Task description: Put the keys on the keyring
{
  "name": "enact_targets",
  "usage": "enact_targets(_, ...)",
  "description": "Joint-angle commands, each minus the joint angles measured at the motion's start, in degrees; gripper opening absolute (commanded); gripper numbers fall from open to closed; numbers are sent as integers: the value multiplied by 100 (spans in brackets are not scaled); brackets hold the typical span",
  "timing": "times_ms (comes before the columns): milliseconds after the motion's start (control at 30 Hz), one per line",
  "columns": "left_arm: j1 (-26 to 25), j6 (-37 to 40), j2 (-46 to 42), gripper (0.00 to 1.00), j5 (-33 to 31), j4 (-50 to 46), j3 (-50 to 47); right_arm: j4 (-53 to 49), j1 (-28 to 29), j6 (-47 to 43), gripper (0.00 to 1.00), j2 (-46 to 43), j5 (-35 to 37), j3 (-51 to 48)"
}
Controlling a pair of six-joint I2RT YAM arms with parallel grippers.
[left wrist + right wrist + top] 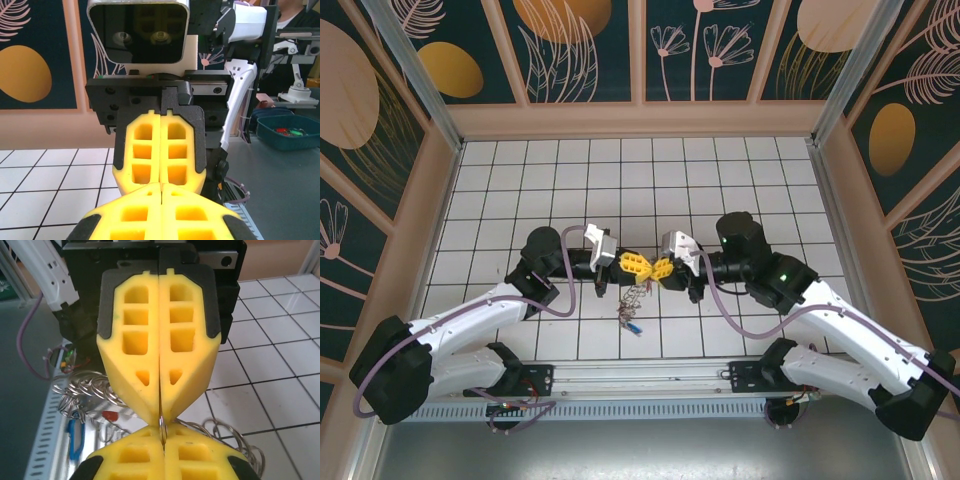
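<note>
The left gripper [642,266] and right gripper [658,269] meet tip to tip at the table's centre, with no gap to pass between them. At 6 o'clock of them, the keyring [638,293] and keys [633,324] hang above the tiles. From 9 through 12 to 3 o'clock the table [620,170] lies open up to the walls [640,118].

The top camera looked down from above the near edge onto the tiled table [720,180]. Each wrist camera sat close behind its own fingers, the left facing right, the right facing left. All three shared the spot where the left gripper [642,266] and the right gripper [660,268] met.
</note>
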Motion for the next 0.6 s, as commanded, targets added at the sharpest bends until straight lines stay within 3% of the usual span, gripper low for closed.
enact_targets(0, -20, -40, -85, 0, 7, 370, 38, 257, -21, -2, 0, -100, -225, 3)
enact_targets(133, -17, 291, -250, 0, -159, -470, 203, -79, -22, -156, 0, -93, -12, 78)
enact_targets(200, -22, 798, -386, 16, -330, -1463, 424, -292, -22, -248, 0, -95, 131, 138)
enact_targets(267, -21, 1636, -509, 23, -440, -2704, 682, -504, -23, -330, 0, -79, 221, 223)
enact_targets(400, -22, 2878, -469, 24, -703, -4656, 1187, -871, -14, -471, 0, 53, 305, 385)
enact_targets(567, -24, 3129, -199, 27, -737, -5310, 1503, -934, 28, -498, 0, 251, 274, 467)
